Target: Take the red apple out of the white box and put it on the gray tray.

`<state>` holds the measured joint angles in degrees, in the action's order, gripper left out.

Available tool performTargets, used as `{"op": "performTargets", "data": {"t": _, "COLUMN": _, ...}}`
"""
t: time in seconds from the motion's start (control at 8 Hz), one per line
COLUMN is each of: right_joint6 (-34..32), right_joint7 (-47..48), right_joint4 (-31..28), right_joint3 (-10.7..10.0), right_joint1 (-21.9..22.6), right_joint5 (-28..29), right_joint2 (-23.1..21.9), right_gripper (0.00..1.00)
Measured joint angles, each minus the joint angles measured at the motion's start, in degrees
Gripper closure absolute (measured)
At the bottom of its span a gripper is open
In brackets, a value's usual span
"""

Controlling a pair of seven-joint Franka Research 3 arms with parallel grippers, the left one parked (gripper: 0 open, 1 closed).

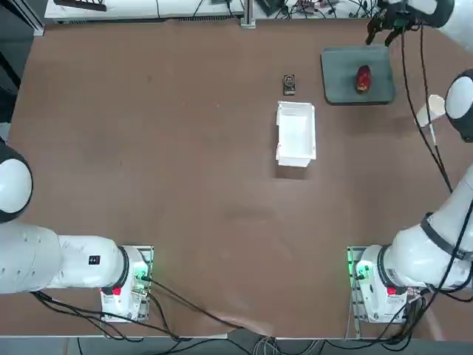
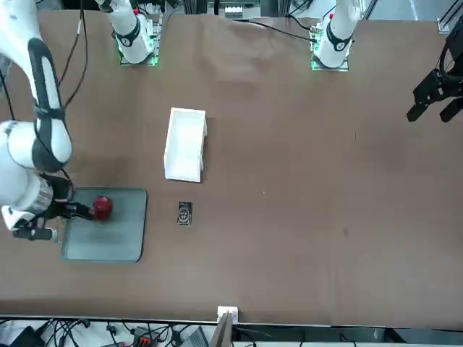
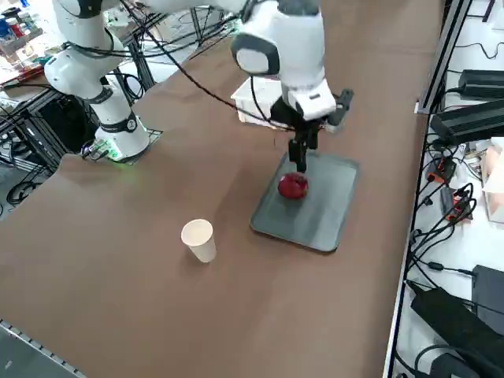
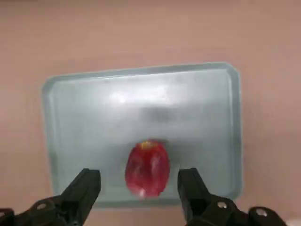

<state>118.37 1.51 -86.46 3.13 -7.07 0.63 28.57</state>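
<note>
The red apple (image 1: 363,79) (image 4: 147,168) lies on the gray tray (image 1: 340,63) (image 4: 141,103), toward one long rim, with its yellowish patch showing. My right gripper (image 4: 138,186) (image 3: 301,161) hangs just above it, open. In the right wrist view the two fingers stand to either side of the apple with a gap on each side, so nothing is held. The white box (image 1: 295,133) (image 2: 185,143) sits nearer the table's middle and looks empty.
A small dark flat object (image 1: 289,83) lies off the box's short end, beside the tray. A white paper cup (image 3: 198,239) (image 1: 436,107) stands on the table on the robot-base side of the tray. Cables and equipment line the table's far edge.
</note>
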Motion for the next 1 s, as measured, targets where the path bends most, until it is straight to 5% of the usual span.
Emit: {"op": "performTargets", "data": {"t": 1.0, "right_joint6": -26.14, "right_joint7": 0.37, "right_joint4": 0.13, "right_joint3": 0.32, "right_joint1": 0.52, "right_joint5": -0.05, "right_joint2": -22.56, "right_gripper": 0.0}}
